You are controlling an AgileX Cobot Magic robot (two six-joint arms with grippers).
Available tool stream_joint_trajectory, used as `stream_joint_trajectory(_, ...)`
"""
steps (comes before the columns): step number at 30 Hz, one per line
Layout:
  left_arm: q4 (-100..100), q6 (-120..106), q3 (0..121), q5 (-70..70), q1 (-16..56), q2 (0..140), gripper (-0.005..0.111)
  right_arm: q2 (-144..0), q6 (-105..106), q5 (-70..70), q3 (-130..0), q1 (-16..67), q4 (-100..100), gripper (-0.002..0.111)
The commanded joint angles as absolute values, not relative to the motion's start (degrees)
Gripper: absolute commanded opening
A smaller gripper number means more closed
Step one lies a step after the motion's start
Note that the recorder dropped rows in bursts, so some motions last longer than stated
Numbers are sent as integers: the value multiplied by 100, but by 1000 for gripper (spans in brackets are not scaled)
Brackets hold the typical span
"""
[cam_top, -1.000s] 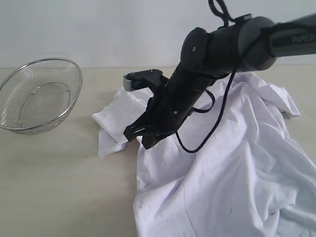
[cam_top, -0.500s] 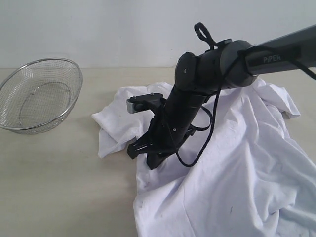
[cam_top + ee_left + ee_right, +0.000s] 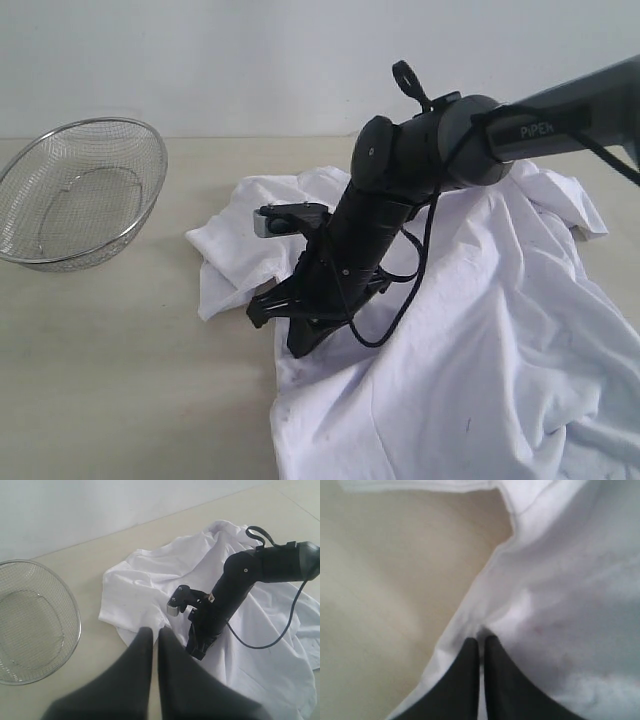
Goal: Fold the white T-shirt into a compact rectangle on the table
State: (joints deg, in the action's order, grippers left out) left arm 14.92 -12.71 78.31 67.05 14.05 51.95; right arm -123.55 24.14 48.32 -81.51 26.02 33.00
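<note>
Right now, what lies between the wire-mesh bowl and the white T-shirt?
Only bare table separates the wire-mesh bowl and the white T-shirt, plain in the exterior and left wrist views.

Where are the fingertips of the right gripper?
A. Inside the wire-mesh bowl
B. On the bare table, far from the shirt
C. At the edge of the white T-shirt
C: the right gripper points down at the edge of the white T-shirt, and the wire-mesh bowl stands apart from it on the table.
</note>
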Motion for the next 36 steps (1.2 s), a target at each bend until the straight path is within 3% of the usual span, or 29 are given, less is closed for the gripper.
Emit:
stream_joint_trajectory(1, 1559, -1300, 7799, 6615, 1387, 5174, 4, -12361, 2494, 4886, -8175, 2704, 3356, 0)
stream_joint_trajectory(36, 1559, -1326, 7799, 6615, 1387, 5174, 4, -12651, 2555, 4632, -8175, 3073, 3913, 0)
